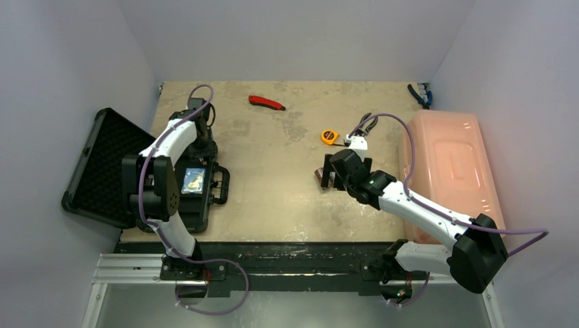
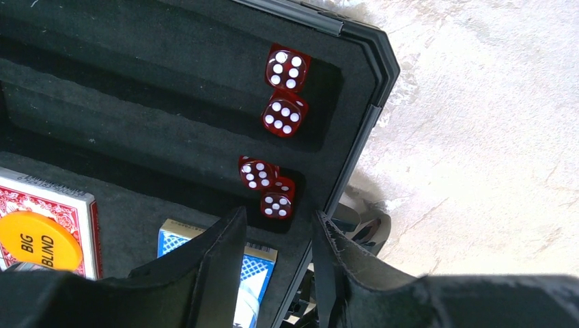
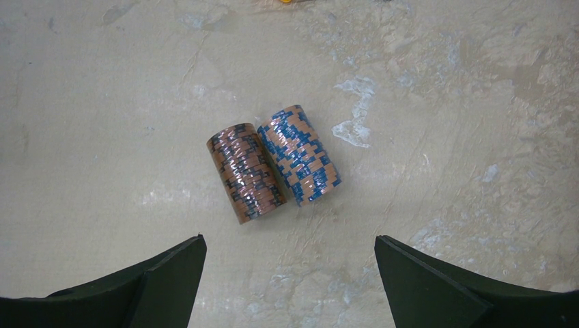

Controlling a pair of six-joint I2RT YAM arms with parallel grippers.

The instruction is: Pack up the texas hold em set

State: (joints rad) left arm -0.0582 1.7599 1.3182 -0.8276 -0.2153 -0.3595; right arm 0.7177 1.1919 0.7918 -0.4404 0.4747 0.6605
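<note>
Pale walls [image 1: 293, 34] on 3 sides, scuffed beige tabletop [image 1: 287, 198], prob. metal rail [image 1: 130, 263]

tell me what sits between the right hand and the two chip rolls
Nothing: in the right wrist view only bare table separates the open right hand from the dark-striped roll and the blue-striped roll.

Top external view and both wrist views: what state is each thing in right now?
Black rectangular hard case: open, lid laid back.
Two striped chip rolls: lying side by side on the table, outside the case.
Red translucent dice: seated in the case's foam slots.
Left gripper: jaws open, empty, over the case.
Right gripper: jaws open wide, empty, above the rolls.
</note>
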